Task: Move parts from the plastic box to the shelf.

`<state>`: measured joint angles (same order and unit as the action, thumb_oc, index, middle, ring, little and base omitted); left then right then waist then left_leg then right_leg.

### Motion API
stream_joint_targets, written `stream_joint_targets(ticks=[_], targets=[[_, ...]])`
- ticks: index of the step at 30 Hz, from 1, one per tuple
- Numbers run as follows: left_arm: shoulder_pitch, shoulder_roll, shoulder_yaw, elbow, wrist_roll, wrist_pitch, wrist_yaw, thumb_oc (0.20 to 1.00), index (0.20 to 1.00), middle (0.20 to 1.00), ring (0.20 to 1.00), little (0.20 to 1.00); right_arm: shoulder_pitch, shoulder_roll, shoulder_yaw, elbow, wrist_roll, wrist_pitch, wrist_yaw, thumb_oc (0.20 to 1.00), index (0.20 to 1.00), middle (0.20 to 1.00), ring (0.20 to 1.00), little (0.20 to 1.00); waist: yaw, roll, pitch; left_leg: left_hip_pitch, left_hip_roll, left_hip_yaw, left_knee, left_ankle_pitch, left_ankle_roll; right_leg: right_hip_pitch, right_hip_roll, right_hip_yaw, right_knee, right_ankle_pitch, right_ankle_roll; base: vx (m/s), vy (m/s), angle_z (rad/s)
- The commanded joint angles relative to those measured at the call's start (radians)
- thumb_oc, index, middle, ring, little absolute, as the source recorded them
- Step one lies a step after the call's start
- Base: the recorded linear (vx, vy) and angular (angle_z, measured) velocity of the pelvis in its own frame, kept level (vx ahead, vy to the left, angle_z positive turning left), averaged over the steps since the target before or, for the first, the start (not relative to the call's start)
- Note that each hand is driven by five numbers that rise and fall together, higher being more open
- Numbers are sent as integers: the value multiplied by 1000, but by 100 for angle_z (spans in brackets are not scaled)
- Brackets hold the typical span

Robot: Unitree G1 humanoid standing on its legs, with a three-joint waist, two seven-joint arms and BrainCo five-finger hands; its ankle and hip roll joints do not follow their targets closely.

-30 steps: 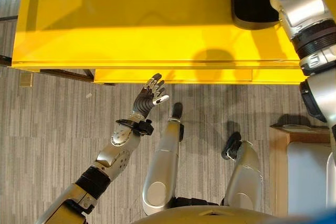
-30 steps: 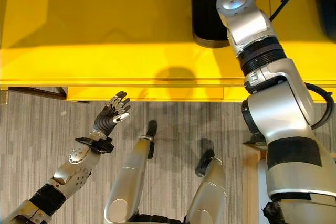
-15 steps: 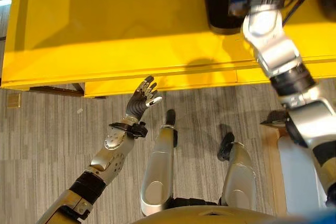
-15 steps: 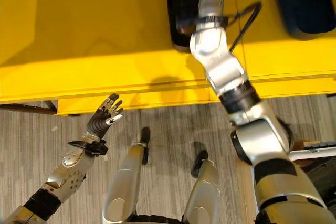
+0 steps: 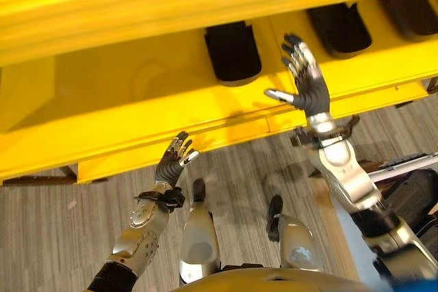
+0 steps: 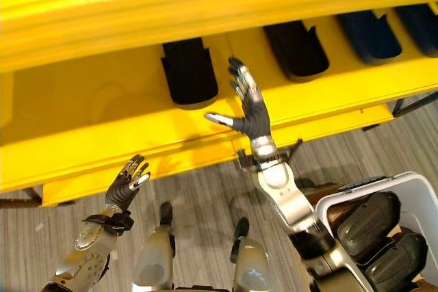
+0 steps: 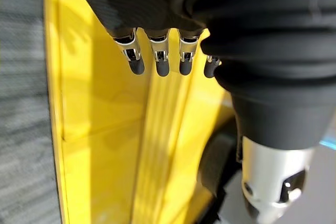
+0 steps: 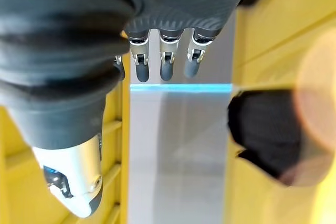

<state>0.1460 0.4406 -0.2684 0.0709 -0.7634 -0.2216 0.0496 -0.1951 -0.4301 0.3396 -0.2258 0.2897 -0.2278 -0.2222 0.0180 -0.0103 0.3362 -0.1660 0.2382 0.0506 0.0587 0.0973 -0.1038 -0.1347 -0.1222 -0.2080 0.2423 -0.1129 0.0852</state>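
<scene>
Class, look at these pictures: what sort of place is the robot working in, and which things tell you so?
Probably a workshop or factory parts store. A long yellow shelf holds dark moulded parts set side by side, a white plastic box of similar parts stands on the floor nearby, and the floor is grey carpet.

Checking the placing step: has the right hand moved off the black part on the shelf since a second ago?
Yes. The right hand is still over the shelf, open, beside the black part.

Bright overhead light, glare on yellow shelf (image 5: 137, 94), wrist views blurred, esp. dark part (image 8: 262, 129).
</scene>
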Motion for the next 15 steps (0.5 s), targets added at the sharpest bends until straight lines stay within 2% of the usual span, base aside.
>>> stream_joint_targets(ticks=[1,5,6,8,10,13,15], targets=[[17,-15,49,-17,65,-49,-14,1000,1000,1000,1000,1000,100,-33,-73,-110,-49,-85,32,1000,1000,1000,1000,1000,-27,-2,-83,31,88,32,-94,140,-17,-1,87,-30,-4,-50,-44,3,-161,-14],[52,-41,80,-4,83,-49,-18,1000,1000,1000,1000,1000,190,-43,-107,-102,-70,-82,44,1000,1000,1000,1000,1000,-38,0,-109,47,118,50,-79,159,-22,22,117,-9,-21,-57,-61,5,-147,-23],[56,-58,88,6,94,-49,-17,1000,1000,1000,1000,1000,224,-51,-119,-86,-58,-76,51,1000,1000,1000,1000,1000,-38,-7,-109,37,106,38,-26,154,-10,46,122,6,-51,-46,-73,-17,-185,-34],[71,-64,99,0,97,-56,-21,1000,1000,1000,1000,1000,261,-61,-130,-78,-42,-74,66,1000,1000,1000,1000,1000,-33,-9,-110,23,62,-18,23,149,8,69,123,27,-96,-27,-78,-13,-116,-36],[85,-69,109,-4,103,-55,-24,1000,1000,1000,1000,1000,297,-69,-152,-66,-53,-64,74,1000,1000,1000,1000,1000,-28,-17,-116,4,-15,-69,75,119,23,96,119,45,-150,-4,-79,12,-90,-30],[103,-70,115,-6,115,-58,-41,1000,1000,1000,1000,1000,356,-64,-174,-44,-42,-51,99,1000,1000,1000,1000,1000,-34,-22,-128,4,-172,-61,105,-32,72,112,114,58,-183,21,-66,39,-44,-4],[119,-71,119,-6,120,-63,-45,1000,1000,1000,1000,1000,388,-52,-186,-33,-53,-46,104,1000,1000,1000,1000,1000,-35,-14,-142,19,-239,-73,96,-68,91,112,120,77,-199,36,-56,75,30,-13]])
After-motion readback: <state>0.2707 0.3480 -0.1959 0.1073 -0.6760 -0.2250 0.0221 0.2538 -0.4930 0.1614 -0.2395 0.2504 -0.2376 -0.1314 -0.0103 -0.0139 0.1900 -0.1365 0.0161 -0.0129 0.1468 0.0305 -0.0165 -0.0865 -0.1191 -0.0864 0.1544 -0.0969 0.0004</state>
